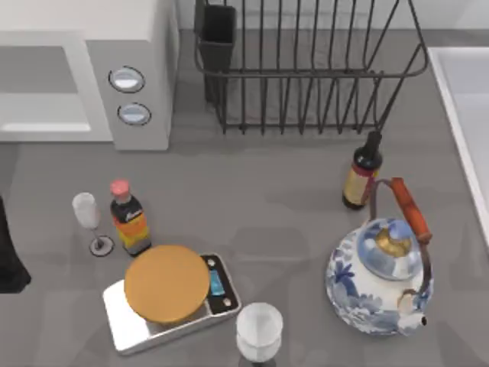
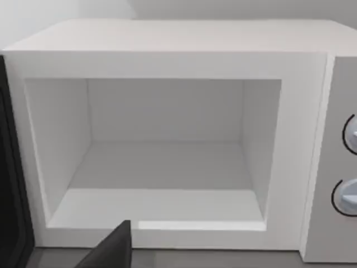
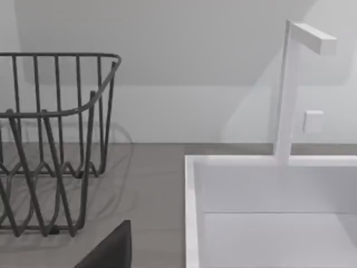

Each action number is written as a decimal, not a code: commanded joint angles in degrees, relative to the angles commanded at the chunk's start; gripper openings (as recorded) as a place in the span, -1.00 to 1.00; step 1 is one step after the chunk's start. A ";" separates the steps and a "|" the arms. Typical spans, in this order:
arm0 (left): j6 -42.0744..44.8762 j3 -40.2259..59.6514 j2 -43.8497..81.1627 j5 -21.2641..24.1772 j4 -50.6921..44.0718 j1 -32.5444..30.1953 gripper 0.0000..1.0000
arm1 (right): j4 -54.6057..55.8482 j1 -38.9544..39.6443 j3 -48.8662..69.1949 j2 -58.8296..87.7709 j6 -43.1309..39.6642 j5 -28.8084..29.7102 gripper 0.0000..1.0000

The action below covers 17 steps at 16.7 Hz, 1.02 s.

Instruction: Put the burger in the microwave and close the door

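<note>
Big white boxy microwave (image 1: 84,69) sits at the table's top-left corner in the top view. Its long axis runs left-right. The mouth faces the near edge, and the light grey panel with two silver-rimmed dials (image 1: 130,95) is at its right end.

Left wrist view: left gripper (image 2: 114,245) sits low in front of the microwave mouth, looking straight into the white cavity (image 2: 162,167). It isn't inside. Open or closed: can't tell. A dark strip runs along the cavity's left side; can't tell what it is.

Right gripper (image 3: 114,245) faces the gap between the black wire dish rack (image 3: 50,145) and the white sink (image 3: 268,195), with the white faucet (image 3: 287,89) behind. State: can't tell.

Burger location: can't tell.

- **Front left:** flat orange disc (image 1: 166,283) on a silver kitchen scale (image 1: 126,325), with a red-capped dark bottle (image 1: 128,222) just behind it and a clear stemmed glass (image 1: 88,218) beside the bottle.
- **Front centre:** white cup (image 1: 259,330).
- **Right:** blue-and-white teapot (image 1: 378,279) and, near it, an upright dark bottle with a yellow label (image 1: 361,172).
</note>
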 joint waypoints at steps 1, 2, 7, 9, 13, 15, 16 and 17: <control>0.00 0.00 0.00 0.00 0.00 0.00 1.00 | 0.00 0.00 0.00 0.00 0.00 0.00 1.00; 0.00 0.00 0.00 0.00 0.00 0.00 1.00 | 0.00 0.00 0.00 0.00 0.00 0.00 1.00; 4.53 7.21 8.85 0.01 -5.64 1.78 1.00 | 0.00 0.00 0.00 0.00 0.00 0.00 1.00; 8.03 12.79 16.53 0.02 -10.00 3.15 1.00 | 0.00 0.00 0.00 0.00 0.00 0.00 1.00; 16.61 26.44 38.02 0.04 -20.68 6.53 1.00 | 0.00 0.00 0.00 0.00 0.00 0.00 1.00; 21.25 33.80 49.47 0.04 -26.47 8.36 1.00 | 0.00 0.00 0.00 0.00 0.00 0.00 1.00; 23.57 37.47 54.87 0.04 -29.37 9.28 1.00 | 0.00 0.00 0.00 0.00 0.00 0.00 1.00; 25.87 41.11 60.05 0.05 -32.24 10.19 1.00 | 0.00 0.00 0.00 0.00 0.00 0.00 1.00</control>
